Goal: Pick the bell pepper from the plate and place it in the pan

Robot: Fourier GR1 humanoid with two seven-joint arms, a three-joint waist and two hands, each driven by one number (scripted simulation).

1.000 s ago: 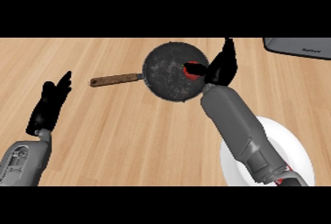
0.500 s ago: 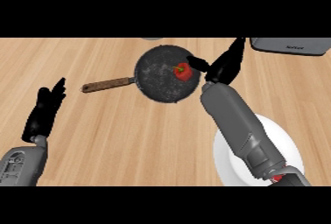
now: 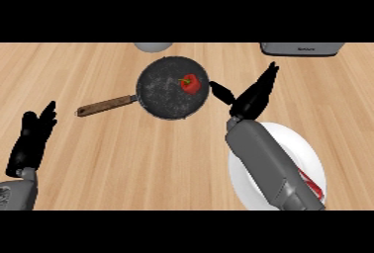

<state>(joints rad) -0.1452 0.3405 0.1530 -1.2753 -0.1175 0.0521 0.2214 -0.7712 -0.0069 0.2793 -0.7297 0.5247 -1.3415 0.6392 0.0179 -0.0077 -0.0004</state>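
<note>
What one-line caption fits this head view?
Bell pepper lies in the pan; open right hand beside it, above the white plate; left hand rests open at left.

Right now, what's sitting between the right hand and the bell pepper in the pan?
In the head view, nothing stands between them: only the pan's dark floor and right rim, then a strip of bare wooden counter, separate the open right hand from the bell pepper.

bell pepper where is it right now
In the head view the bell pepper lies inside the pan, toward its right side, just left of the open right hand, which is not touching it.
</note>
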